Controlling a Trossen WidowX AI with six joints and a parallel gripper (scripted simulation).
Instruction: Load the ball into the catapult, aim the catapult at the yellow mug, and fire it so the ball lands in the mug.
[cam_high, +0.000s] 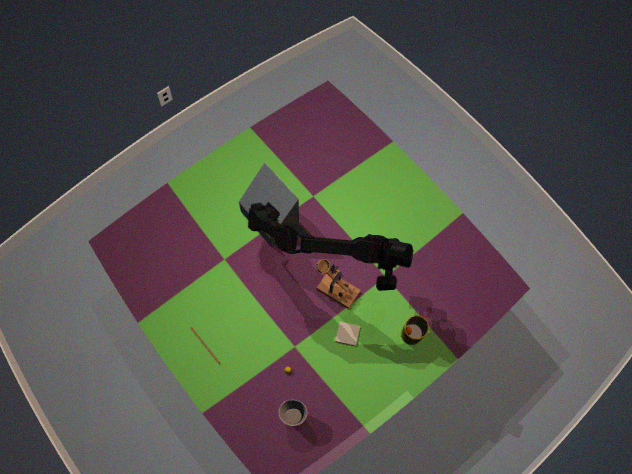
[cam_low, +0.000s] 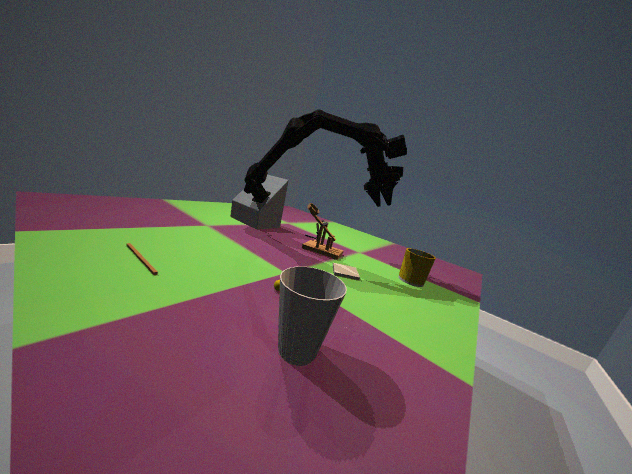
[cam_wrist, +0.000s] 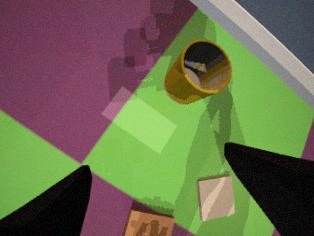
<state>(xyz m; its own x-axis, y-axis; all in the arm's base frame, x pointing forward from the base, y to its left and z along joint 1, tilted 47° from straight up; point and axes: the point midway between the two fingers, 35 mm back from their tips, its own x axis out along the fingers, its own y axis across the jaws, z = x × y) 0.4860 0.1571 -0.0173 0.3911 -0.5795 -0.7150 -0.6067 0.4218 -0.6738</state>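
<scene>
From where I stand, the orange ball (cam_high: 408, 330) is down inside the yellow mug (cam_high: 422, 336) (cam_low: 416, 267) (cam_wrist: 187, 85), against its inner wall; the wall hides it from the side, and the wrist view doesn't let me make it out. The mug stands upright. The gripper (cam_high: 386, 283) (cam_low: 383, 204) (cam_wrist: 159, 160) hangs in the air with its fingers apart and nothing between them; from above, the arm (cam_high: 326, 246) (cam_low: 339, 125) covers much of it, and the wrist view cuts both fingers off at the frame edge. Below, the wooden catapult (cam_high: 338, 290) (cam_low: 323, 248) (cam_wrist: 149, 225) stands with its cup end raised, though up close only a corner of its base shows. A pale square tile (cam_high: 348, 333) (cam_low: 346, 270) (cam_wrist: 216, 198) lies near it. The grey cup (cam_high: 293, 424) (cam_low: 306, 326) stands upright, partly hiding a small yellow ball (cam_high: 287, 369) (cam_low: 276, 285) from the side; a thin orange-brown stick (cam_high: 205, 345) (cam_low: 141, 259) lies well apart.
</scene>
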